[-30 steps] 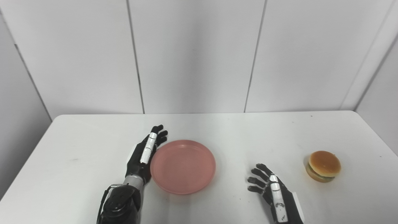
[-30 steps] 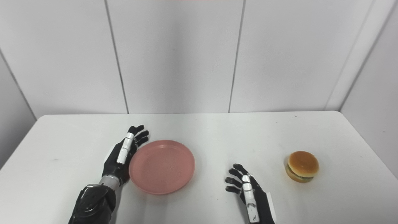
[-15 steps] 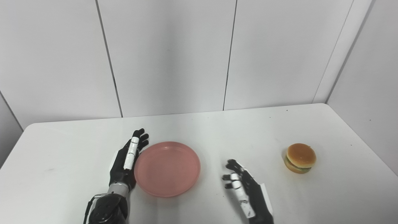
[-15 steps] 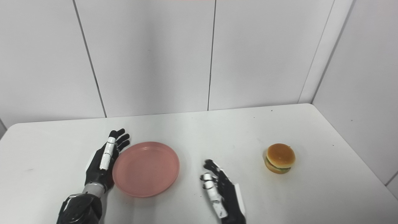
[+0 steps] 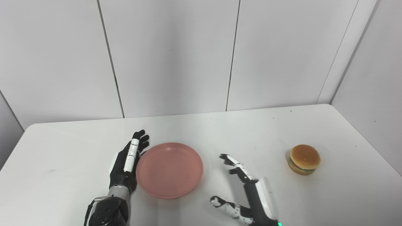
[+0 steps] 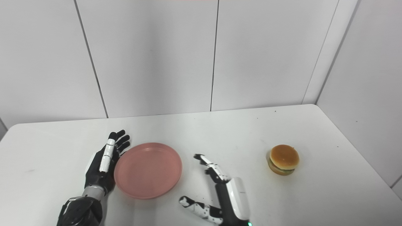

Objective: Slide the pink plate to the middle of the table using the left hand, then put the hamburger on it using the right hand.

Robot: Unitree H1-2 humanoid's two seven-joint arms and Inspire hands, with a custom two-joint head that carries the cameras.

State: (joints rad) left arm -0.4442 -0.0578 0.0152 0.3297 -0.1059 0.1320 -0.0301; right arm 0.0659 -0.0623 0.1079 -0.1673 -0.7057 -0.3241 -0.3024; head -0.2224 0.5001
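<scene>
Left hand (image 5: 127,163), fingers spread, flat against the plate (image 5: 169,169) rim. Right hand (image 5: 248,191) spread, empty. Burger (image 5: 304,159) well right: likely light, soft; grip its sides.

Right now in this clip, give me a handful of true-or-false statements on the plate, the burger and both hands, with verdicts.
1. The left hand lies flat against the left rim of the pink plate. True.
2. The hamburger sits on the plate. False: it stands on the table far to the plate's right, with the plate holding nothing.
3. The right hand is open, thumb spread wide. True.
4. The right hand is closed around the hamburger. False: it holds nothing and is between plate and hamburger, apart from both.
5. The left hand grips the plate from above. False: it is beside the rim, fingers straight.
</scene>
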